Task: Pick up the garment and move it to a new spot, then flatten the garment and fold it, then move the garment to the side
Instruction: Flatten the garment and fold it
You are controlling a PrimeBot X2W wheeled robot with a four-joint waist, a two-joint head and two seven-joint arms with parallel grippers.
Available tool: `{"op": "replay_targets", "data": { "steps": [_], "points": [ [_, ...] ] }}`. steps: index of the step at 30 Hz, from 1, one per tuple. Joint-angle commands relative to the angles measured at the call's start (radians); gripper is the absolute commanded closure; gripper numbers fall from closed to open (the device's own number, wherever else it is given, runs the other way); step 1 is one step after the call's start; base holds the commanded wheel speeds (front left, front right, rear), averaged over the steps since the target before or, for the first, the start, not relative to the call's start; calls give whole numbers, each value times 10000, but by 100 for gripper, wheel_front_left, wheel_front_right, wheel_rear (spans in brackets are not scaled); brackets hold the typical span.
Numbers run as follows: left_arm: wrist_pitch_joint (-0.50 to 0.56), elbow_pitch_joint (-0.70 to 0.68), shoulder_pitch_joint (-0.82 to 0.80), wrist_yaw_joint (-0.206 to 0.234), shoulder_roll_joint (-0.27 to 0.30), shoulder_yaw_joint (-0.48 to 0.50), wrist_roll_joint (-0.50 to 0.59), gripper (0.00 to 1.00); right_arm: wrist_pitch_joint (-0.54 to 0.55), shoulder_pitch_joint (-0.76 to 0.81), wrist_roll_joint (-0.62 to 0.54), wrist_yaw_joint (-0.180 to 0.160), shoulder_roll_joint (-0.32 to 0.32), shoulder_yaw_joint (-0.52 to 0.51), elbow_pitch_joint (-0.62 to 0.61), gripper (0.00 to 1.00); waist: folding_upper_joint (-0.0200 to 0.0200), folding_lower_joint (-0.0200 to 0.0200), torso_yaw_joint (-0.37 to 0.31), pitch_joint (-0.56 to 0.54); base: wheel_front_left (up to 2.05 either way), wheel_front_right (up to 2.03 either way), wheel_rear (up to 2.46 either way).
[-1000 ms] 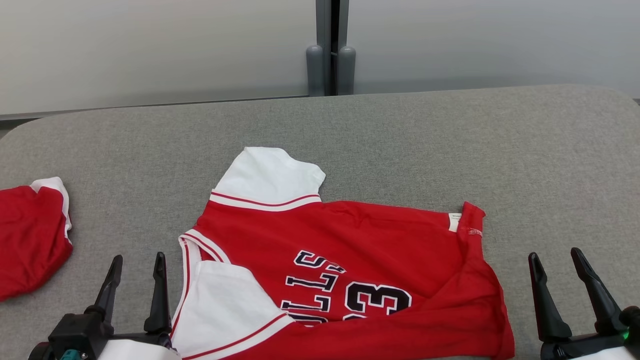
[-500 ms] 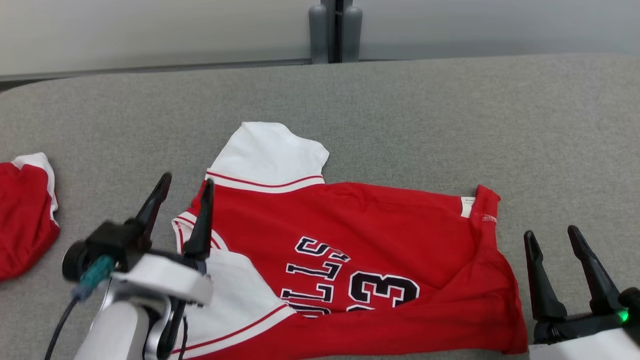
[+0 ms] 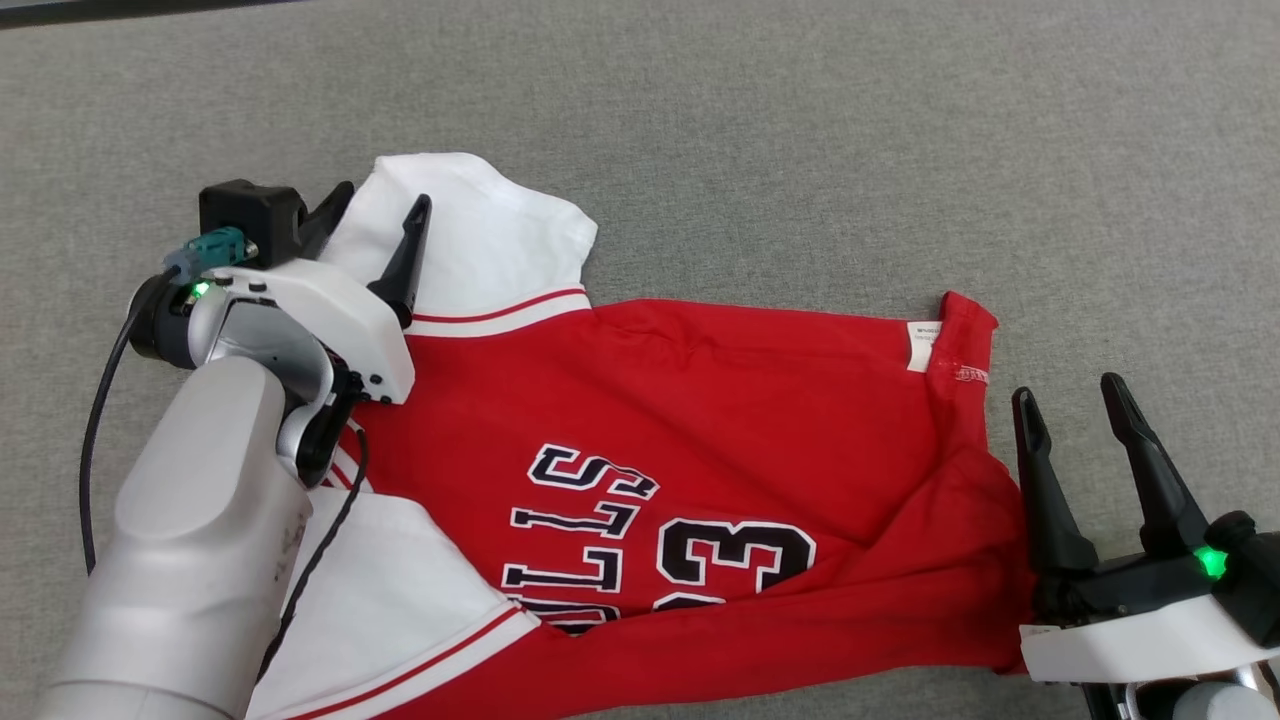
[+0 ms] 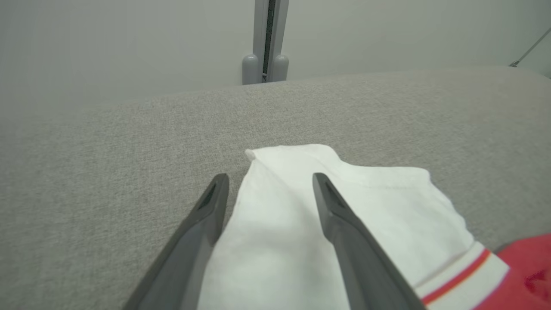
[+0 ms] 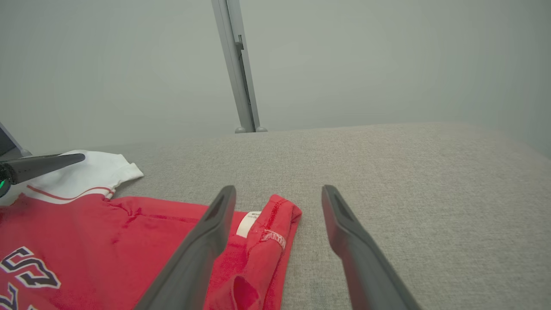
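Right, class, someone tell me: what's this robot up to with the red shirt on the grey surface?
A two-armed robot is setting up to handle a red and white jersey that lies rumpled on a grey padded surface. Its left pincer is open, with its fingers on either side of the edge of the far white sleeve. Its right pincer is also open, at the jersey's right-hand hem. Neither has gripped the cloth yet, so nothing is lifted or folded.
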Motion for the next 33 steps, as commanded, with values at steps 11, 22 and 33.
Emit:
{"op": "replay_targets", "data": {
  "steps": [11,22,33],
  "points": [
    [-442,2091,-1443,-84,38,-897,-1117,100,-111,-248,249,-16,-113,-258,669,0,0,0,-289,219,0,0,0],
    [-1388,1929,-1470,-86,-67,-2106,-1897,100,1352,-1310,377,-13,-989,191,1081,0,0,0,629,154,0,0,0],
    [-1821,1933,-1657,-87,-36,-2826,-2536,100,3646,-1711,324,-13,-1134,182,1558,65,0,0,838,245,0,0,0]
  ]
}}
